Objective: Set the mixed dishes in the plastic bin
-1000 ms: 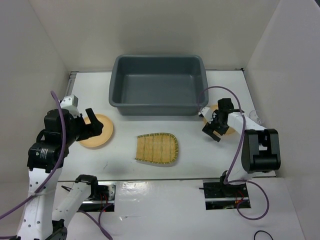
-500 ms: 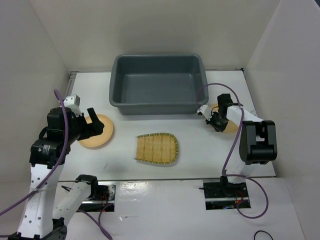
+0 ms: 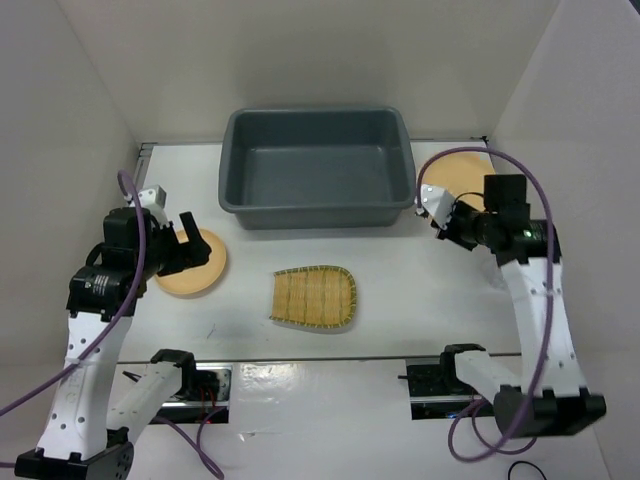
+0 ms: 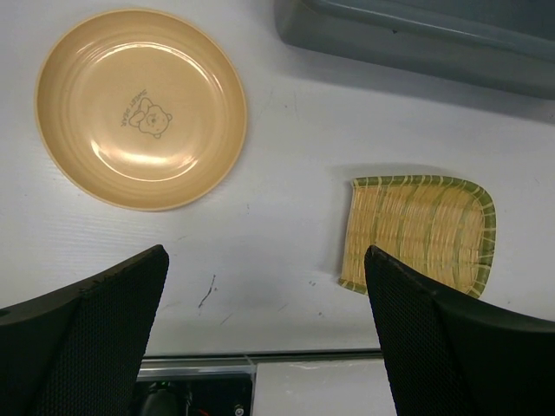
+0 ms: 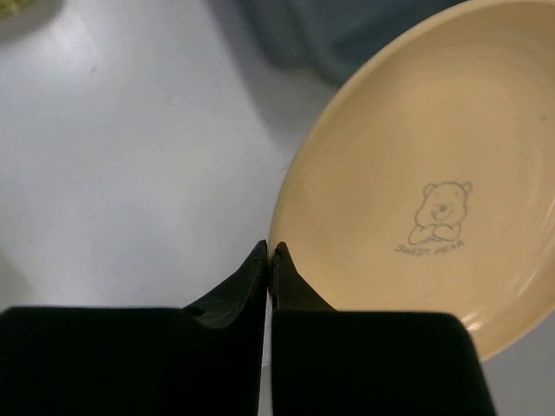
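Note:
The dark grey plastic bin (image 3: pixel 315 170) stands at the back centre, with nothing visible inside it. My right gripper (image 3: pixel 440 212) is shut on the rim of a yellow-orange plate (image 3: pixel 458 176). It holds the plate tilted, off the table, just right of the bin. In the right wrist view the fingertips (image 5: pixel 270 251) pinch the edge of the plate (image 5: pixel 425 199). A second yellow-orange plate (image 3: pixel 195 268) lies at the left. My left gripper (image 3: pixel 190 250) hovers open above its near side. The woven tray with the green rim (image 3: pixel 314 297) lies flat in the middle.
White walls close in the table on the left, back and right. The arm bases and cables sit along the near edge. In the left wrist view the plate (image 4: pixel 141 108), tray (image 4: pixel 419 232) and bin wall (image 4: pixel 416 39) show beyond the open fingers (image 4: pixel 442 338).
My right gripper has shut on the right plate's rim and raised it off the table, up beside the bin's right end. The left arm has shifted only slightly.

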